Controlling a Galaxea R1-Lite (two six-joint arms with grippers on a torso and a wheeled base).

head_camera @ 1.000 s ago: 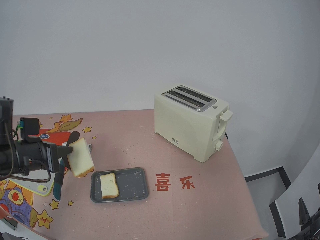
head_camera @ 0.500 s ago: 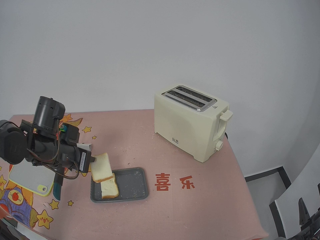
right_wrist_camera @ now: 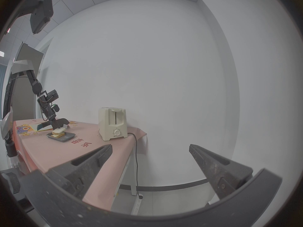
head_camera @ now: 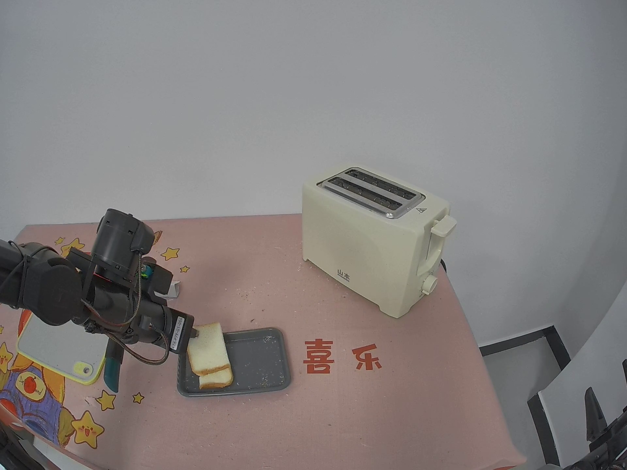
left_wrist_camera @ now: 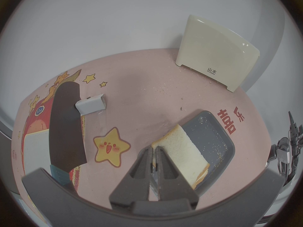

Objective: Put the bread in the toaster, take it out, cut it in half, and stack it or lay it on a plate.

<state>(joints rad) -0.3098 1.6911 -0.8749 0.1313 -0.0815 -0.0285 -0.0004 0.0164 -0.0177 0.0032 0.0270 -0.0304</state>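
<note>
A pink printed tablecloth [head_camera: 366, 412] covers the table against a plain white wall. The toaster [head_camera: 369, 243] stands at the far right with nothing poking out of its slots. At the near left is the grey tray [head_camera: 261, 360] that serves as the plate, and the bottom half-slice [head_camera: 217, 378] lies flat at its left end.

My left gripper [left_wrist_camera: 155, 152] is pinched on one crust edge of the top half-slice [left_wrist_camera: 181, 153], which is tilted over the bottom one, its far end low and seemingly touching.

I judge this to be the stacking step, nearly finished. The risks are in the release:
- The bread is soft, so it may cling to a finger and be dragged off the stack as I pull back.
- Letting go while it is tilted could let it slide left over the tray rim.
- Pressing down would squash both pieces or shove the tray.

My right gripper [right_wrist_camera: 150, 147] hangs wide apart, off the table to the right (no help here). The knife [left_wrist_camera: 66, 123] and cutting board [head_camera: 55, 350] lie further left.
</note>
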